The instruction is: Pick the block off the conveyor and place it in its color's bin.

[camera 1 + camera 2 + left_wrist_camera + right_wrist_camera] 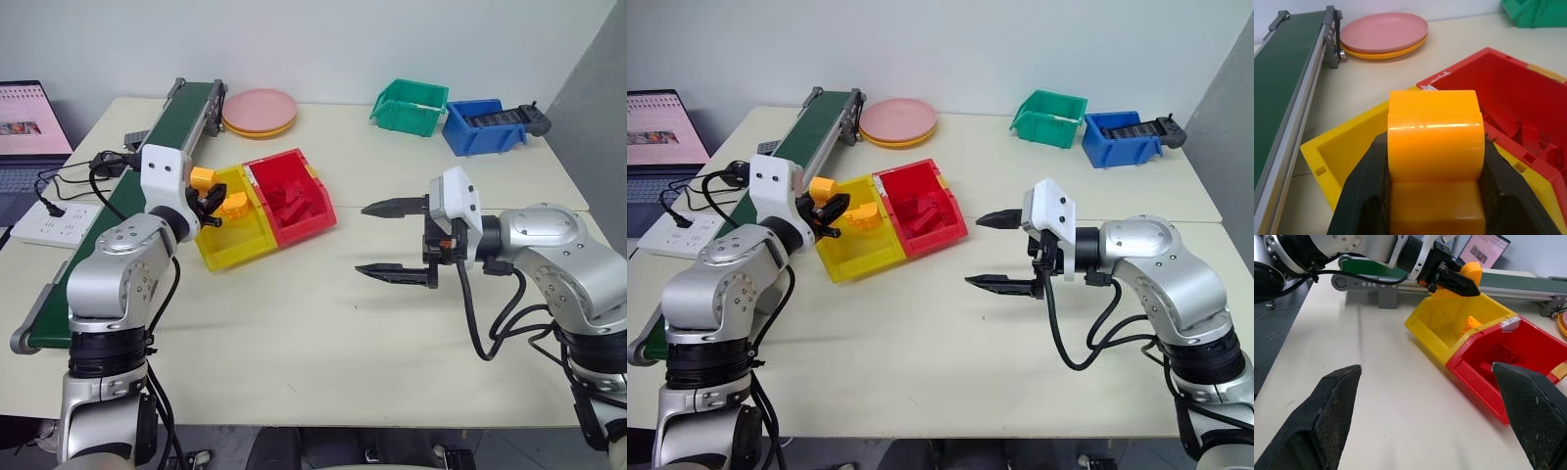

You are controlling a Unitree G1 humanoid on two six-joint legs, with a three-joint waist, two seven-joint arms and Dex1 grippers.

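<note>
block [1435, 161] off the belt, clenched in left pincer [209, 201] | sits over near rim of yellow bin [227, 253], drop zone just ahead and below | right pincer [397, 240] released, well apart over desk [323, 323]

Plates [260, 111], laptop [29, 137], green bin [409, 106]

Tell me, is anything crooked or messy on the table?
A little. The yellow bin and the red bin sit side by side but turned at a slant to the table's edges. Nothing is spilled or broken. The left gripper holds the orange block above the yellow bin's edge.
</note>
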